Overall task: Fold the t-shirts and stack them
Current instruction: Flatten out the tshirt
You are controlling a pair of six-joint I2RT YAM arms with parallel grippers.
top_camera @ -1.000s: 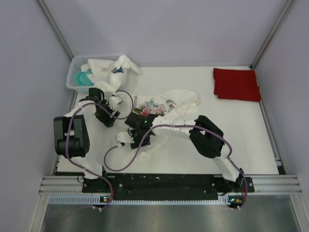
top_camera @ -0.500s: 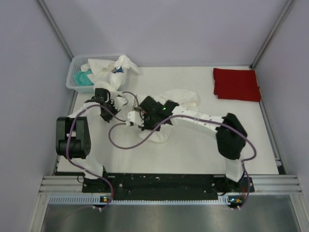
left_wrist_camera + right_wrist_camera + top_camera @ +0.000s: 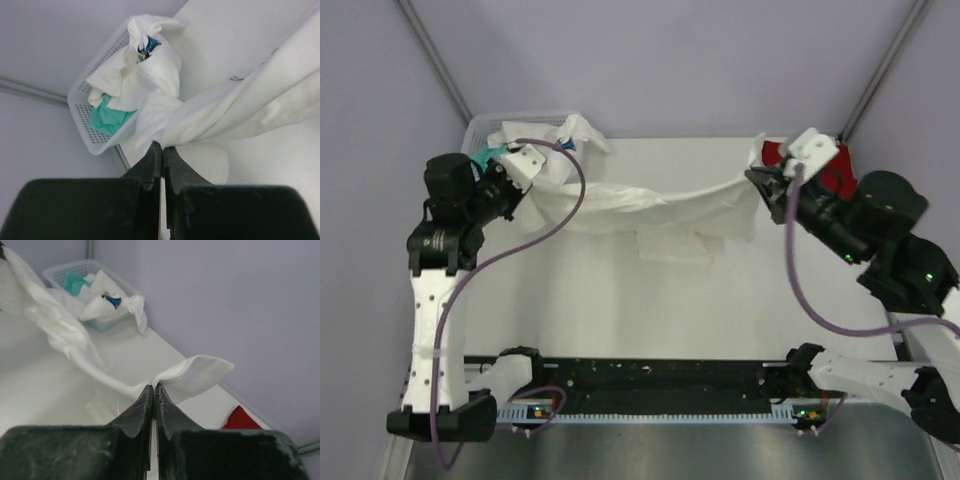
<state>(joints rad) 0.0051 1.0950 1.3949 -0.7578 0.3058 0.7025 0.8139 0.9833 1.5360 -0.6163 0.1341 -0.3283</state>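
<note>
A large white t-shirt (image 3: 650, 205) hangs stretched in the air between both arms, above the table. My left gripper (image 3: 525, 190) is shut on its left end (image 3: 170, 135), next to the basket. My right gripper (image 3: 752, 178) is shut on its right end (image 3: 195, 375), high at the back right. The shirt's middle sags toward the table; its print is hidden. A folded red t-shirt (image 3: 840, 178) lies at the back right corner, mostly hidden behind the right arm, and its edge (image 3: 240, 419) peeks out in the right wrist view.
A small white plastic basket (image 3: 480, 135) at the back left holds crumpled white cloth (image 3: 150, 65) and a teal piece (image 3: 107, 117). Purple walls close in the back and sides. Metal rails run along the table's left and right edges.
Both grippers closed on the white t-shirt lying mid-table and lifted it, the left arm swinging back left and the right arm back right, pulling the shirt taut between them.
</note>
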